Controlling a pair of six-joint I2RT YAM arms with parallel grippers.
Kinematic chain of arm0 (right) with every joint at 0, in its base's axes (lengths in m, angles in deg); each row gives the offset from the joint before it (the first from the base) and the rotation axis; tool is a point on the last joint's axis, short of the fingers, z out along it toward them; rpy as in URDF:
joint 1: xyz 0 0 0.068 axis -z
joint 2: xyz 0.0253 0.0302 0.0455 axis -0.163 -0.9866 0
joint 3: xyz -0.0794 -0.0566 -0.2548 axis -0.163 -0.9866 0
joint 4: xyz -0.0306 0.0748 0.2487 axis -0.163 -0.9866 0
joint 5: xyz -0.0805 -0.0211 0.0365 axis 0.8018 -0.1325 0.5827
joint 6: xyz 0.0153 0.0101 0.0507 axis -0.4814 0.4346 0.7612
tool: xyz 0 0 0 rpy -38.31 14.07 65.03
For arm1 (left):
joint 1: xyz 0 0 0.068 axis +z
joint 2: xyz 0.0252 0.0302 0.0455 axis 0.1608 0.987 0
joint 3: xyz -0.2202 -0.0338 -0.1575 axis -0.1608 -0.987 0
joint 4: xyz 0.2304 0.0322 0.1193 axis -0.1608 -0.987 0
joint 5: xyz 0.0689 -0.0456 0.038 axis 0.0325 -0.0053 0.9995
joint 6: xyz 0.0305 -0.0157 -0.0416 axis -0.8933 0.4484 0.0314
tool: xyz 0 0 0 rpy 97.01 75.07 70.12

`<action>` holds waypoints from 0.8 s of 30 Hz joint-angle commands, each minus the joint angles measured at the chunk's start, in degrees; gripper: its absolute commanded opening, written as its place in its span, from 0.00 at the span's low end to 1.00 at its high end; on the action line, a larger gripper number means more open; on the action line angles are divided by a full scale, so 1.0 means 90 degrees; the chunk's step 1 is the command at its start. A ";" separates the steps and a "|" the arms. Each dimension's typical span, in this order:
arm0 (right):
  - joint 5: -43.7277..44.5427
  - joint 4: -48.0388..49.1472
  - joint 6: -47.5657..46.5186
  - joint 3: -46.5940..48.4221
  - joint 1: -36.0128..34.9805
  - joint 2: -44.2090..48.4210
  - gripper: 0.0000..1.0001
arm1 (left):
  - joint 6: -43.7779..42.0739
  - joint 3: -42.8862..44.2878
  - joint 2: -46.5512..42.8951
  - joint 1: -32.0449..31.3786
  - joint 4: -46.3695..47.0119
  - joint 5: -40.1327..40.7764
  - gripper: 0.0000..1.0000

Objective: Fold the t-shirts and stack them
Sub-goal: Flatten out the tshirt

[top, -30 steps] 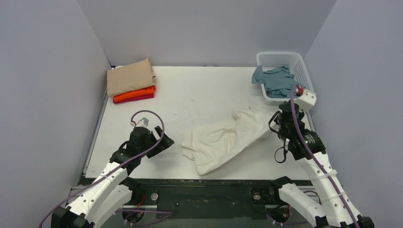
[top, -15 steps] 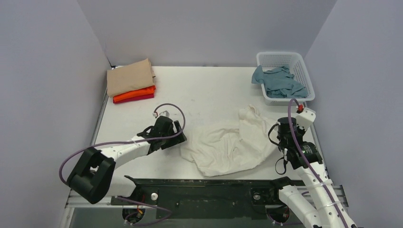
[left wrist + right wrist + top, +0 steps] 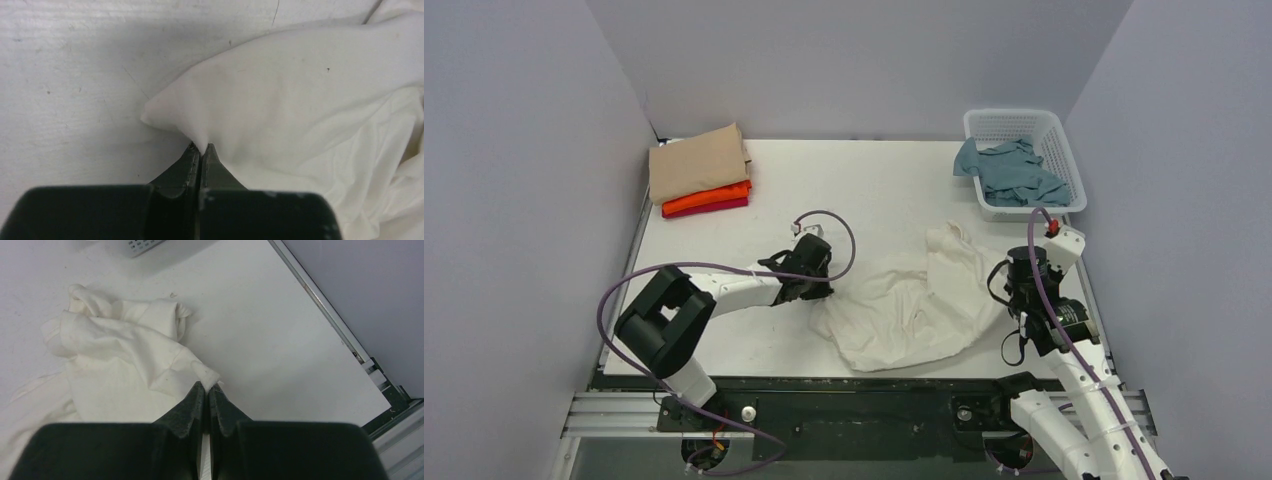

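A crumpled cream t-shirt (image 3: pixel 909 310) lies on the white table near the front, between the two arms. My left gripper (image 3: pixel 819 285) sits at its left edge, shut on a pinch of the cream cloth (image 3: pixel 280 100); the black fingertips (image 3: pixel 192 155) meet on the fabric. My right gripper (image 3: pixel 1014 290) is at the shirt's right edge, shut on a corner of that cream t-shirt (image 3: pixel 125 355). A folded stack sits at the back left: a tan t-shirt (image 3: pixel 696 162) on an orange one (image 3: pixel 709 196) on a red one (image 3: pixel 724 207). A grey-blue t-shirt (image 3: pixel 1009 172) hangs out of the basket.
The white lattice basket (image 3: pixel 1051 132) stands at the back right corner. Grey walls close in left, back and right. The table's metal rail (image 3: pixel 330 310) runs along the right edge close to my right gripper.
My left arm reached right across the table to the cream shirt's left edge and its jaws went from open to shut on the cloth. The right gripper drew the shirt's right side nearer, bunching it.
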 commanded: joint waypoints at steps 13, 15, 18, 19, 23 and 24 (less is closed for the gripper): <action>-0.0358 0.0334 -0.0524 0.2463 0.0644 -0.0290 0.00 | -0.0369 0.2241 -0.3218 0.1440 -0.2297 0.2489 0.00; -0.0613 0.0390 -0.0562 0.2823 0.0651 -0.0211 0.00 | -0.0550 0.2580 -0.3680 0.1477 -0.2426 0.2691 0.00; -0.1325 0.0480 -0.0637 0.3438 0.0652 -0.0124 0.00 | -0.0814 0.3242 -0.4228 0.1493 -0.2665 0.2812 0.00; -0.1447 0.0488 -0.0645 0.3570 0.0652 -0.0103 0.00 | -0.0881 0.3370 -0.4322 0.1488 -0.2706 0.2852 0.00; -0.1882 0.0438 -0.0680 0.4394 0.0652 -0.0064 0.00 | -0.1055 0.3967 -0.4806 0.1484 -0.2863 0.2944 0.00; -0.1958 0.0419 -0.0716 0.4668 0.0652 -0.0078 0.00 | -0.1085 0.4110 -0.4937 0.1484 -0.2854 0.2945 0.00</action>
